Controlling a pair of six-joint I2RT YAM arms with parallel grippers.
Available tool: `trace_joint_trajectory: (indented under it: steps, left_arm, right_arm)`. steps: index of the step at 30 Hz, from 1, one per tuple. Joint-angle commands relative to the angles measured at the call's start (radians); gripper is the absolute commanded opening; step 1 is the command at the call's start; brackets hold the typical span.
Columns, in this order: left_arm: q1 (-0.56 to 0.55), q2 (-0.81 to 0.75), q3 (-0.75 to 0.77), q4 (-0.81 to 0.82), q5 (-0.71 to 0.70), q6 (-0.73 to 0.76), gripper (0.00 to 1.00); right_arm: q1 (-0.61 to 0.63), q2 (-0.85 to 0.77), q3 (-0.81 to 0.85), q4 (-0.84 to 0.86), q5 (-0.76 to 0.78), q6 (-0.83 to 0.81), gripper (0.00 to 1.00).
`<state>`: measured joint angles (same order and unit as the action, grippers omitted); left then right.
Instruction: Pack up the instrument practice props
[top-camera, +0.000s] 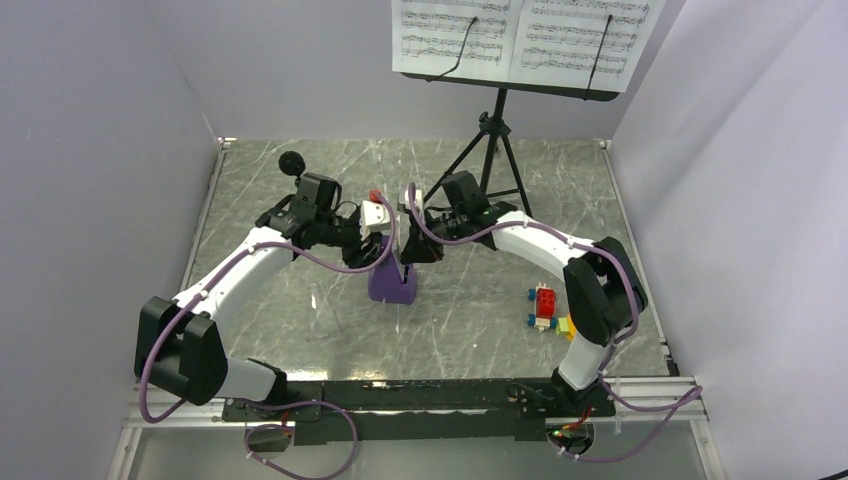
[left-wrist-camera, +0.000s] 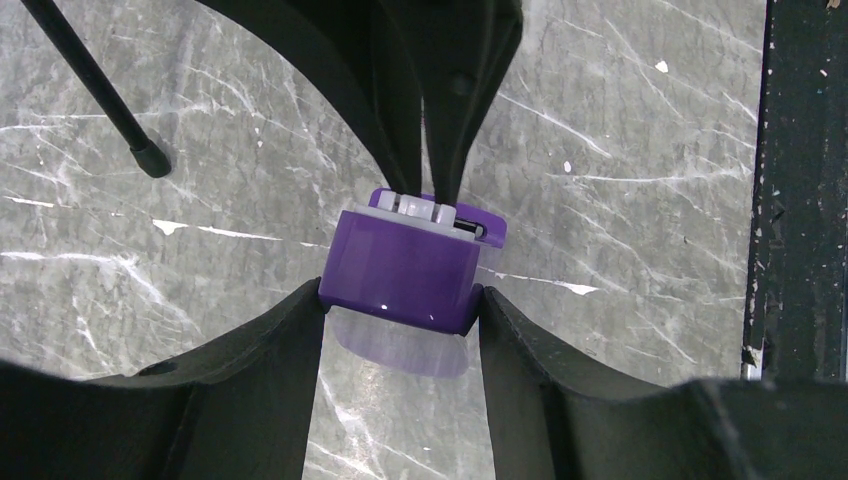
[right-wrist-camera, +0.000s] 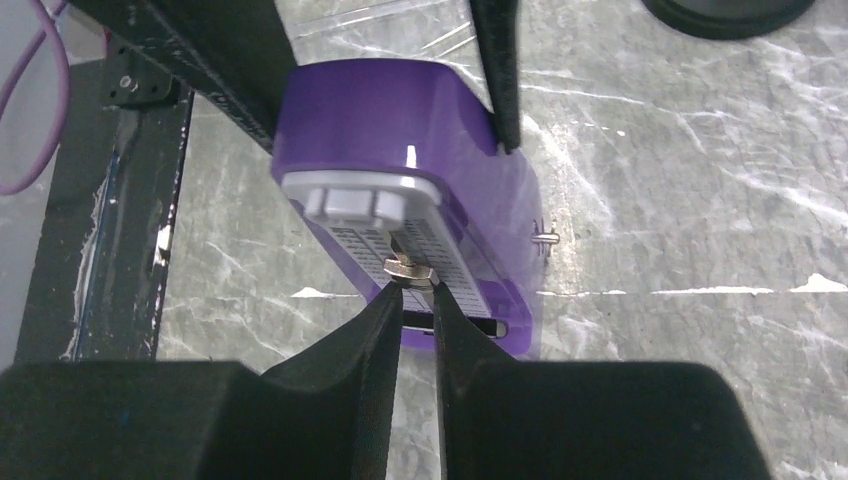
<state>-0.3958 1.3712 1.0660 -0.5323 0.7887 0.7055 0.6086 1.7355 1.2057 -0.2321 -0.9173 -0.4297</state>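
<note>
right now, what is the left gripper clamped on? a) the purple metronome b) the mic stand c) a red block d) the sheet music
a: the left gripper presses both sides of the purple metronome, while the right gripper pinches the small metal weight on its face.

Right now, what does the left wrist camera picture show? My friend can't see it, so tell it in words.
A purple metronome stands on the grey marble table, gripped at its sides by the left gripper. The right gripper reaches down from above and pinches at its pale top. A black music stand leg crosses the upper left corner.
</note>
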Motion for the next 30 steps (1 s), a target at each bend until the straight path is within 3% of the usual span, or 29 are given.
trace_joint_trajectory:
  steps: [1, 11, 15, 18, 19, 20, 25, 30]
  left_arm:
    - [-0.003, 0.001, -0.009, 0.020, 0.036, -0.051, 0.48]
    - [-0.002, 0.011, -0.011, 0.035, 0.027, -0.069, 0.50]
    - [-0.002, -0.004, -0.005, 0.031, 0.024, -0.060, 0.68]
    - [-0.002, -0.031, 0.003, 0.032, 0.023, -0.048, 0.83]
    - [-0.002, -0.039, 0.010, 0.028, 0.019, -0.041, 0.97]
    - [-0.002, -0.047, 0.018, 0.015, 0.016, -0.032, 0.99]
    - [0.008, -0.084, 0.048, -0.048, -0.002, 0.030, 0.99]
    - [0.025, -0.116, 0.054, -0.094, -0.028, 0.039, 0.99]
  right_arm:
    - [0.039, -0.024, 0.047, 0.011, -0.063, -0.108, 0.20]
    - [0.052, -0.039, 0.019, 0.018, -0.065, -0.151, 0.20]
    - [0.051, -0.053, 0.000, 0.036, -0.033, -0.122, 0.27]
    - [0.049, -0.066, 0.003, 0.012, 0.006, -0.125, 0.43]
    - [0.046, -0.073, 0.003, 0.002, 0.016, -0.135, 0.47]
    - [0.042, -0.081, 0.002, -0.002, 0.025, -0.141, 0.50]
    - [0.004, -0.120, -0.007, -0.009, 0.057, -0.138, 0.63]
    - [-0.017, -0.132, -0.007, -0.047, 0.067, -0.155, 0.66]
